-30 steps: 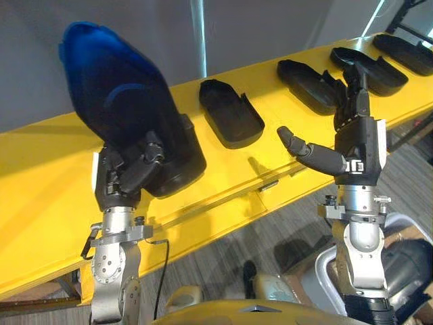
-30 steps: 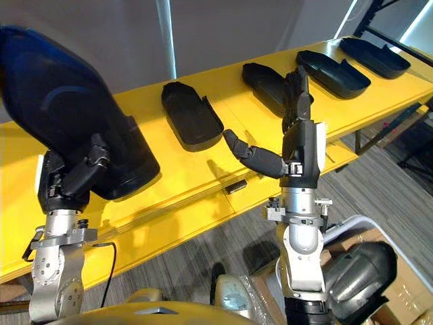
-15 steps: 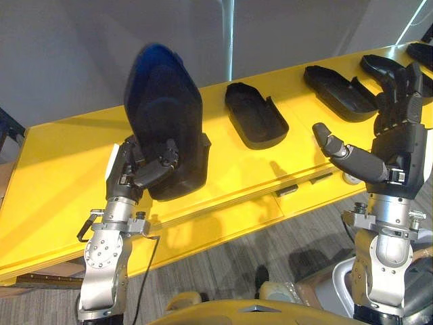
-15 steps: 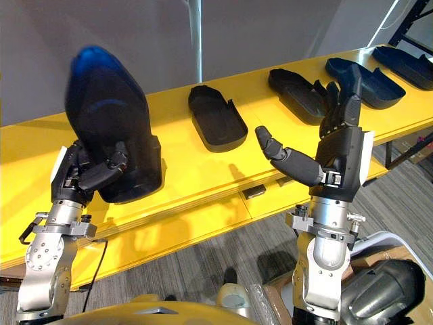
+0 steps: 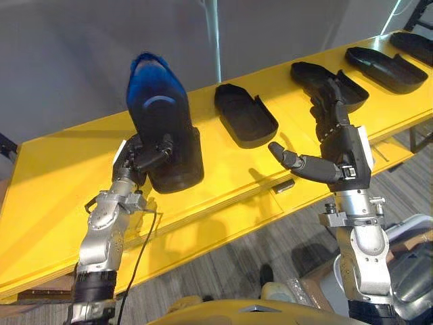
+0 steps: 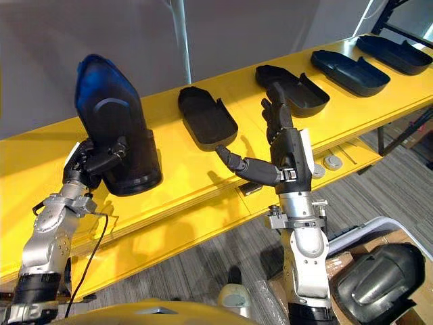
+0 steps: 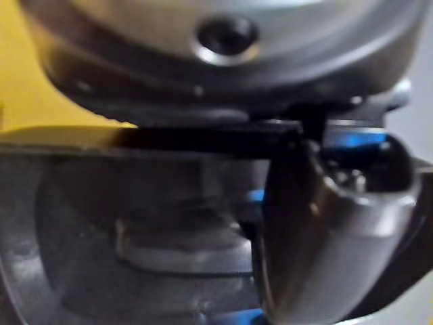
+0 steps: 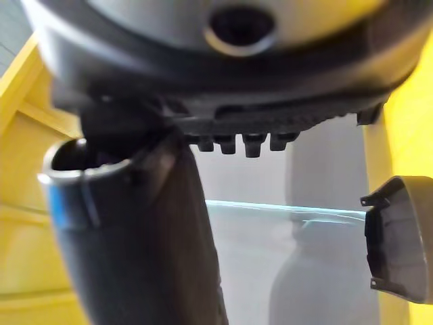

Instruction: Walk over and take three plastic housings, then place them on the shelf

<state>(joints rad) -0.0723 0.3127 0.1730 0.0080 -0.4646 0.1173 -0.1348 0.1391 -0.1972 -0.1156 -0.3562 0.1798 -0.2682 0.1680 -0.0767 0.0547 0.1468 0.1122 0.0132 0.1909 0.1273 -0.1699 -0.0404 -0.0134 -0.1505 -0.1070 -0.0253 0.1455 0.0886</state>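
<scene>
The left hand [image 5: 142, 157] is clenched round a black plastic housing [image 5: 162, 128], fingers and thumb curled over its lower half. The housing stands upright, a smooth, rounded shell that narrows to a domed top with a blue sheen. Its broad lower end is down at the top of the shelf [image 5: 61, 176]; whether it touches cannot be told.

The shelf is a long, flat, glossy yellow board with a stepped front edge. 4 more housings lie on it in a row towards the robot's right, hollow side up, each a matt black, shallow, boat-shaped tray with a raised rim and a notch in one side wall: the nearest one [image 5: 245, 115] just beside the held housing, then the second [image 5: 335, 78], the third [image 5: 385, 68] and the farthest [image 5: 413, 44].

The right hand [image 5: 346, 152] is released and holds nothing, raised in front of the shelf with its dark fingers straight up and its thumb stuck out sideways towards the left. Its fingertips overlap the second lying housing in the head views.

Below the shelf is a grey, streaked floor [image 5: 237, 250].
</scene>
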